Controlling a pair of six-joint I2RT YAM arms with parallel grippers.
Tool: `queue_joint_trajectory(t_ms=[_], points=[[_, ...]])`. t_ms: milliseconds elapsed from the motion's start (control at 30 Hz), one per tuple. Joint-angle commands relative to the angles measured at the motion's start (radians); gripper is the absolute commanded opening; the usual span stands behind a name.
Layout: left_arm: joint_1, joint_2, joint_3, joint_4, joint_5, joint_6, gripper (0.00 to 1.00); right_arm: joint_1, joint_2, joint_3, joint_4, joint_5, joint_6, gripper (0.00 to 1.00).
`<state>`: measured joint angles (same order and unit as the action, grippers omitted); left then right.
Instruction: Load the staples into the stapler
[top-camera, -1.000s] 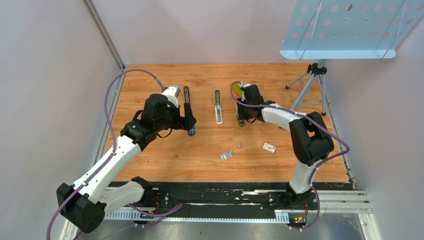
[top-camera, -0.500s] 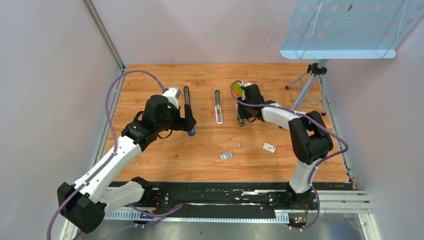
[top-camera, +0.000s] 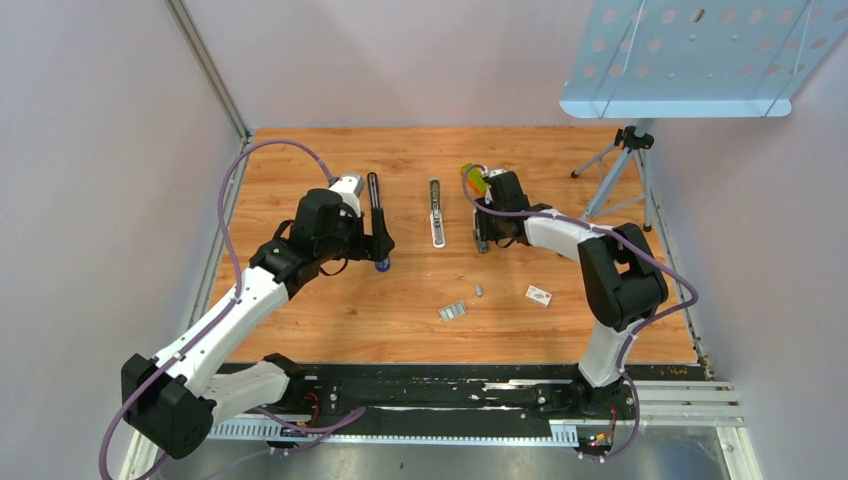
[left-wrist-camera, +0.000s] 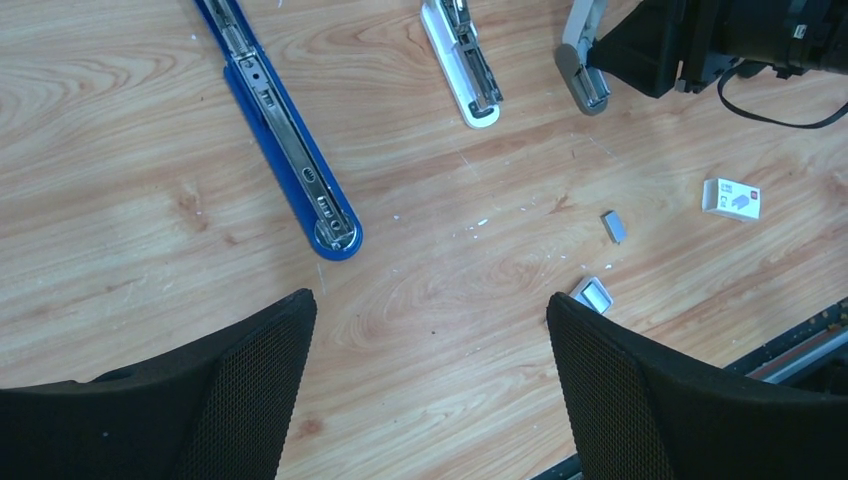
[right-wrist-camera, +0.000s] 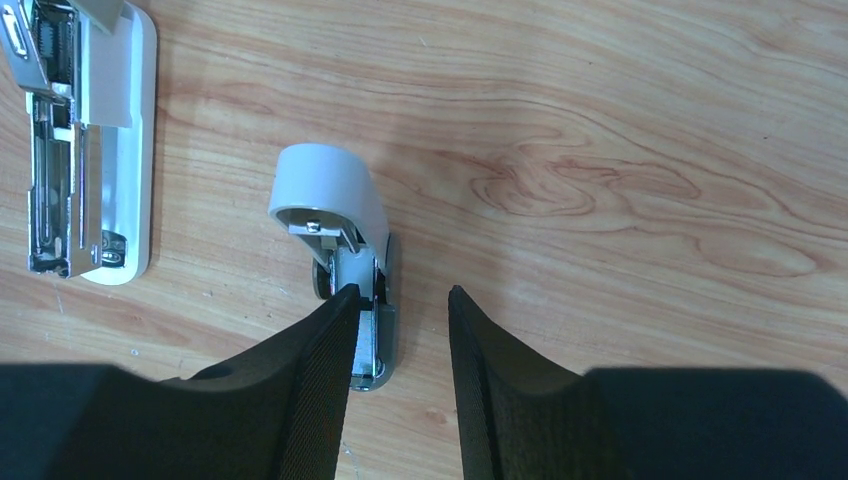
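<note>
Staples (left-wrist-camera: 593, 296): small silvery-grey ribbed block of metal strips, flat on the wooden tabletop (left-wrist-camera: 120, 120). It sits just off the tip of the right-of-view finger of your left gripper (left-wrist-camera: 430, 300). A smaller grey block (left-wrist-camera: 613, 226) lies just beyond.

Left fingers are wide and empty. The fingers of your right gripper (right-wrist-camera: 400, 293) are narrow, straddling the metal base end of the light-grey plastic stapler (right-wrist-camera: 335, 190). One pad touches it, the other shows a gap, so no clamp.

Beyond the left fingers are a long blue open stapler (left-wrist-camera: 290, 160) and a white open stapler (left-wrist-camera: 462, 60).

Judgement: the block is light, stiff, slick and low, and its strips may snap apart. Pinch the long sides gently.

Small white box (left-wrist-camera: 731, 198): red mark, print unreadable.
</note>
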<state>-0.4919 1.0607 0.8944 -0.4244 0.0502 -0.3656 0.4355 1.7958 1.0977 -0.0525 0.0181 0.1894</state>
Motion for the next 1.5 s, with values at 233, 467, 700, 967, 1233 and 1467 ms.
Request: queue_joint_trajectory(t_ms=[233,467,700,967,1233,1467], points=[[-0.029,0.136,-0.058,0.302,0.037,-0.120,0.74,-0.057,-0.096,0.047,-0.039,-0.180,0.035,0.41],[-0.172,0.362,0.021,0.545,-0.048,-0.172,0.69,-0.120,-0.021,0.165,-0.069,-0.284,0.047,0.43],[-0.233,0.606,0.081,0.772,-0.075,-0.237,0.66,-0.162,0.092,0.304,-0.127,-0.389,0.051,0.44],[-0.266,0.784,0.139,0.918,-0.066,-0.272,0.66,-0.179,0.164,0.391,-0.196,-0.452,0.038,0.41],[-0.274,0.922,0.230,0.906,-0.079,-0.286,0.62,-0.184,0.193,0.418,-0.234,-0.482,0.005,0.40],[-0.274,0.990,0.250,0.913,-0.068,-0.290,0.57,-0.188,0.207,0.431,-0.254,-0.491,-0.010,0.37]])
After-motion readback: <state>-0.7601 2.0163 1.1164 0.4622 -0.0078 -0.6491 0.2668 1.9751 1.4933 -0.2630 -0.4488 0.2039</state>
